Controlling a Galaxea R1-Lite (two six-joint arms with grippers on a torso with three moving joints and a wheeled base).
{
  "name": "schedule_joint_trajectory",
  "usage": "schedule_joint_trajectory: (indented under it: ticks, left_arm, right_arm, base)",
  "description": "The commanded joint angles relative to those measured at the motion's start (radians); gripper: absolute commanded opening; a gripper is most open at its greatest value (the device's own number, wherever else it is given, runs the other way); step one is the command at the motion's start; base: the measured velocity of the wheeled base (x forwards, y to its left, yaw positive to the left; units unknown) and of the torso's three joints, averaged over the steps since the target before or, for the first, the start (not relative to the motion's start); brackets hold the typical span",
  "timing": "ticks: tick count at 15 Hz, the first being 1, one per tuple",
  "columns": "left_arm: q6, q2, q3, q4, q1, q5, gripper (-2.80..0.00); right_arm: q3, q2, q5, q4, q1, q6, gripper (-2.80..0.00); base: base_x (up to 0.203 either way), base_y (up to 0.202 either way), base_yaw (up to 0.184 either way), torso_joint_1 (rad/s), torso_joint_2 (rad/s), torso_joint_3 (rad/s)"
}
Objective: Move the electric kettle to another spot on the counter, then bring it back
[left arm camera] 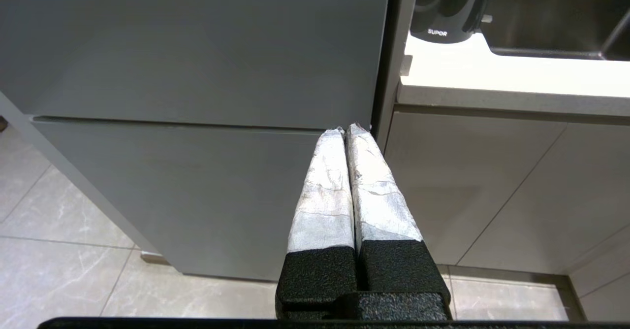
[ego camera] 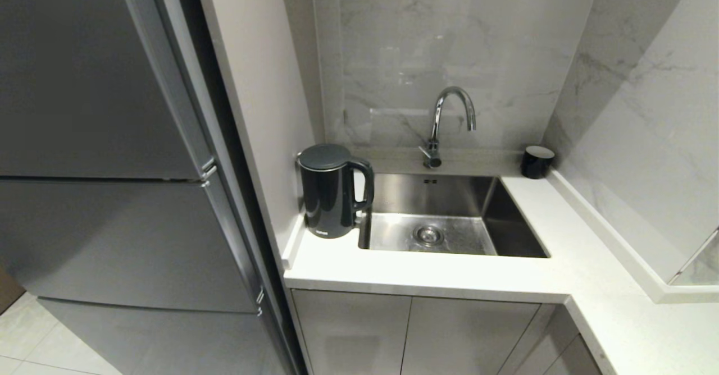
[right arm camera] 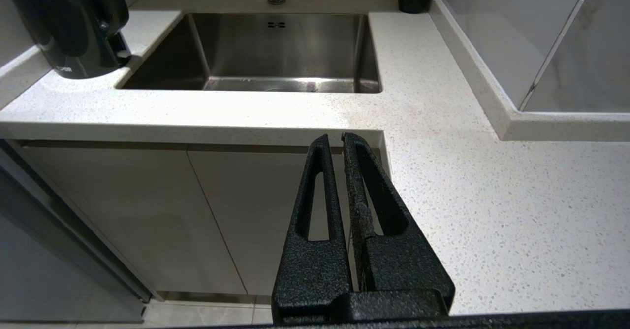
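A: We start with the electric kettle (ego camera: 331,191). It stands upright on the tabletop (ego camera: 427,277), in the left corner, just beside the sink (ego camera: 449,218) and close against the side panel next to the fridge (ego camera: 112,139). Its loop handle faces the basin.

B: Agreed. Nothing touches it, so we judge that the first step, the reach, is not yet begun. Where are our arms?

A: Neither shows in the head view. The left end effector (left arm camera: 347,131) hangs low in front of the fridge and the cabinet doors (ego camera: 415,335), below the tabletop's edge, its taped fingers pressed together and empty. The right end effector (right arm camera: 335,142) sits in front of the tabletop's front edge, fingers also pressed together, gripping nothing.

B: So the next move calls for one of them to rise, spread its fingers and come in at the handle. Which one?

A: We think the handle side is freer: the panel crowds the kettle's left, while the basin side is open. An approach over the sink looks easier.

B: And a spot to set it down?

A: The long run of tabletop on the right offers room. The small black cup (ego camera: 537,161) in the far corner and the tap (ego camera: 444,122) are things we should steer around.
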Motion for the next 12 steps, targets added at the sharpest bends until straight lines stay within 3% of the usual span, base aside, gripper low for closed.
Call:
schedule_joint_trajectory:
  ticks: [1, 8, 12]
  left_arm:
    - [0.0, -0.002, 0.0, 0.001, 0.0, 0.0, -2.8]
    - [0.0, -0.002, 0.0, 0.001, 0.0, 0.0, -2.8]
    - [0.0, -0.002, 0.0, 0.001, 0.0, 0.0, -2.8]
  right_arm:
    - [0.0, -0.002, 0.001, 0.0, 0.0, 0.001, -2.8]
    - [0.0, -0.002, 0.001, 0.0, 0.0, 0.0, -2.8]
    - [0.0, -0.002, 0.001, 0.0, 0.0, 0.0, -2.8]
  base:
    - [0.0, 0.0, 0.0, 0.0, 0.0, 0.0]
    - [0.18, 0.0, 0.002, 0.006, 0.0, 0.002]
    - [0.03, 0.0, 0.0, 0.002, 0.0, 0.001]
